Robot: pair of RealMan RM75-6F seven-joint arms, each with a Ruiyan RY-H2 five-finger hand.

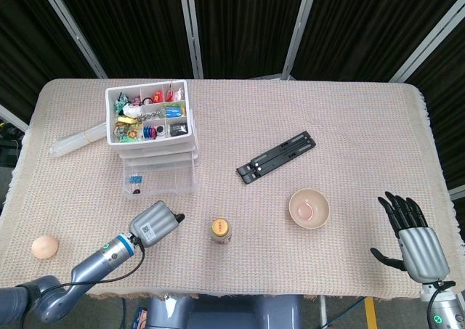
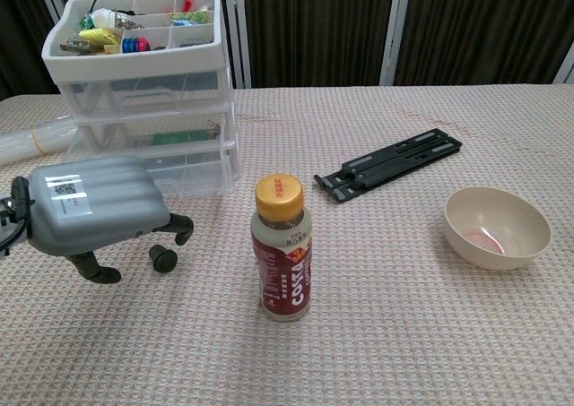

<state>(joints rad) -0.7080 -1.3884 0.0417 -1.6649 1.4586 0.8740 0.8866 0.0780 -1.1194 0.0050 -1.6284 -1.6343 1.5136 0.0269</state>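
- Nearest to me, the left hand hangs palm down just over the cloth, fingers curled under with nothing in them. Its fingertips reach around the small black cap, which sits on the cloth right at them; whether they touch it, I cannot tell. From the head view that hand covers the cap.
- Over on the other side, the right hand sits at the near right corner of the table, fingers spread wide and holding nothing, well apart from everything else.
- Just beside the left hand stands the brown bottle with a yellow lid, upright.
- At the near left edge lies an egg, apart from the hand.
- Right of the bottle sits the beige bowl, something pinkish in its bottom.
- Further back, the black folding stand lies flat and slanted.
- Behind the left hand rises the white drawer unit, its top tray full of small coloured bits.
- Left of the drawers, a clear roll lies on the cloth.
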